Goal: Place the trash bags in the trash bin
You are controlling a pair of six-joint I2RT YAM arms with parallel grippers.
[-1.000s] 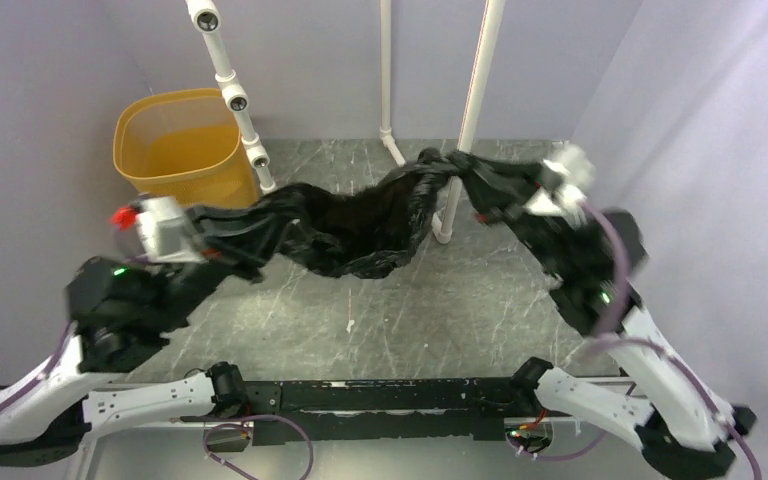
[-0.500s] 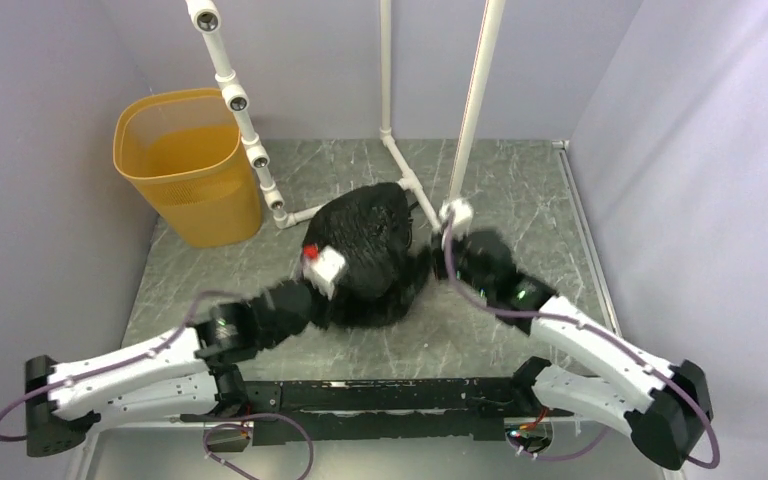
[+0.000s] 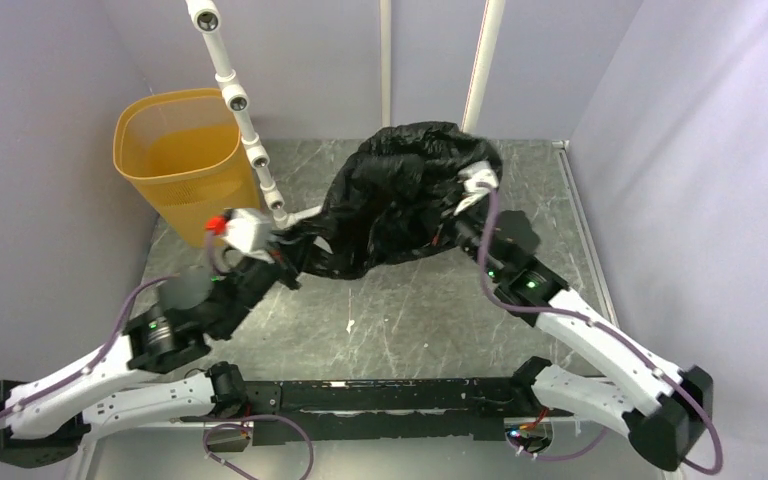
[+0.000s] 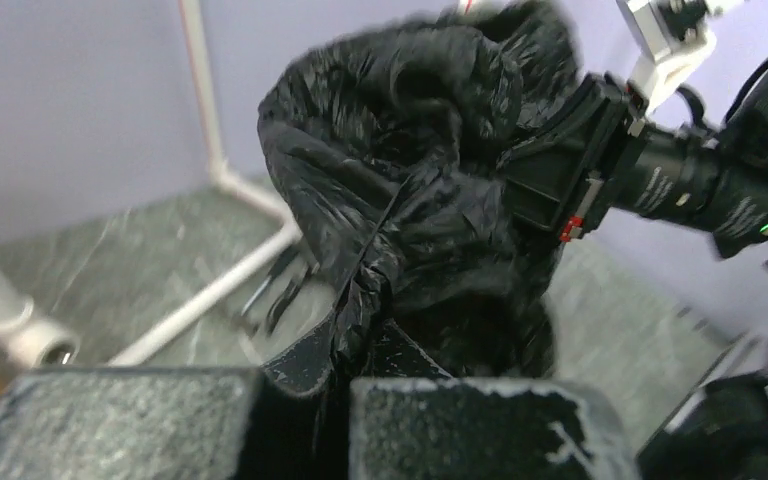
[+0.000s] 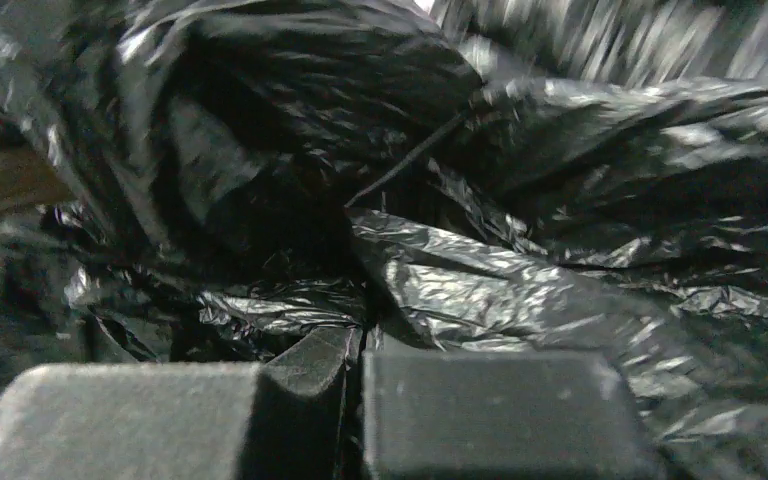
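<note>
The black trash bag (image 3: 400, 195) hangs bunched up between the two arms over the far middle of the desk (image 3: 410, 310), outside the bin. Its bulk rises into a crumpled hump near the right arm (image 3: 550, 300), and a thinner, twisted tail runs down and to the left toward the left arm (image 3: 175, 330).

The left jaws are closed tight on that tail; in the left wrist view a pinched fold of plastic (image 4: 360, 290) comes up from between the two pads. The right jaws are closed as well, gripping the bag at its right side, and the right wrist view is filled with glossy, wrinkled plastic (image 5: 480, 290) squeezed between its pads. Whether the bag's lowest folds touch the desk cannot be told.

The yellow-orange trash bin (image 3: 185, 160) stands upright in the far left corner, its open mouth up, to the left of the bag and apart from it. A slanted white pipe (image 3: 245, 125) with round fittings stands between the bin and the bag.
</note>
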